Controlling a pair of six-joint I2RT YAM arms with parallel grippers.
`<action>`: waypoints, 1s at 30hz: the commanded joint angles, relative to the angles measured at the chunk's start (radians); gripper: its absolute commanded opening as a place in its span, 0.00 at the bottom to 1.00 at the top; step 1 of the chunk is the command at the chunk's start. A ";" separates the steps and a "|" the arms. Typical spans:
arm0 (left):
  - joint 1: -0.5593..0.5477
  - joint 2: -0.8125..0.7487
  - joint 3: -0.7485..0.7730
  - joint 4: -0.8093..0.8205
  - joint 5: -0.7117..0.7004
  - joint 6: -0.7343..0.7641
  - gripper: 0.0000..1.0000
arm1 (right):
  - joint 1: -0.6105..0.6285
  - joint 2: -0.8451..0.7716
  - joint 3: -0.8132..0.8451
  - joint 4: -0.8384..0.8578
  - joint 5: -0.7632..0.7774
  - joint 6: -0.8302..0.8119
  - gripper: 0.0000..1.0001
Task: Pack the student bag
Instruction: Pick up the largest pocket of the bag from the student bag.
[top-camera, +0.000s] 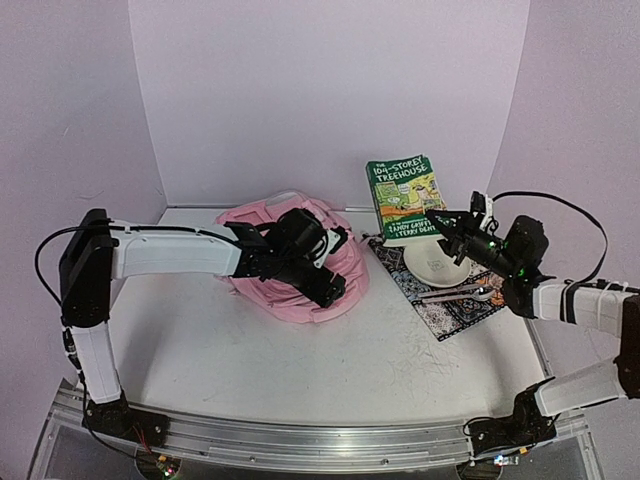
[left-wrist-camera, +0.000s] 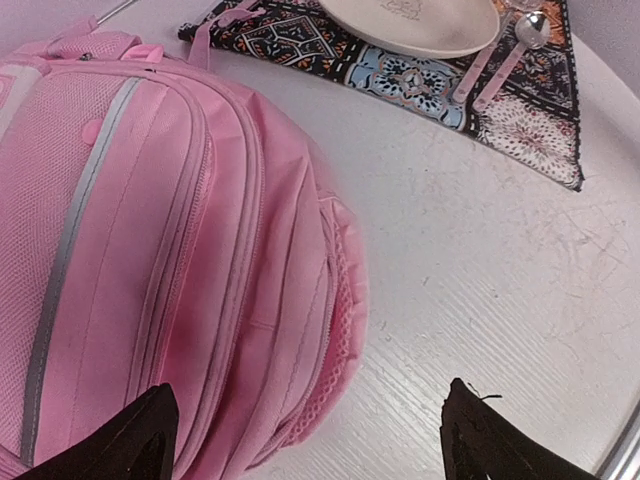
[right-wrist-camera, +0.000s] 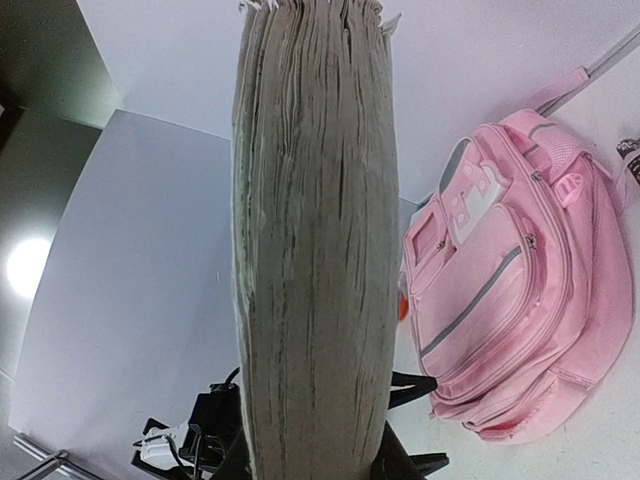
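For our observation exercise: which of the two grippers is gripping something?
The right gripper, closed on the edge of the green book; the left gripper hangs open and empty above the pink backpack.

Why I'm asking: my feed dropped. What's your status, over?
Left hand open over student bag. Right hand shut on book, upright. Bag flat, zips look closed; left arm in the way.

Table (top-camera: 300, 350): white top, surface scuffed and scratched, metal rail (top-camera: 320, 440) along the near edge. Two items lie directly on it. Student bag (left-wrist-camera: 180, 250): pink, lying flat with its front pockets up, at centre rear. Patterned cloth (left-wrist-camera: 520, 130): spread flat at right rear, just beside the bag; contact between the two cannot be determined.
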 joint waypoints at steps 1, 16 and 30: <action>-0.002 0.062 0.097 -0.071 -0.126 0.091 0.90 | -0.003 -0.069 0.000 0.089 -0.028 -0.035 0.00; -0.027 0.227 0.208 -0.097 -0.297 0.167 0.65 | -0.004 -0.157 0.000 -0.040 -0.043 -0.096 0.00; -0.027 0.172 0.268 -0.180 -0.281 0.109 0.54 | -0.004 -0.171 -0.003 -0.062 -0.071 -0.107 0.00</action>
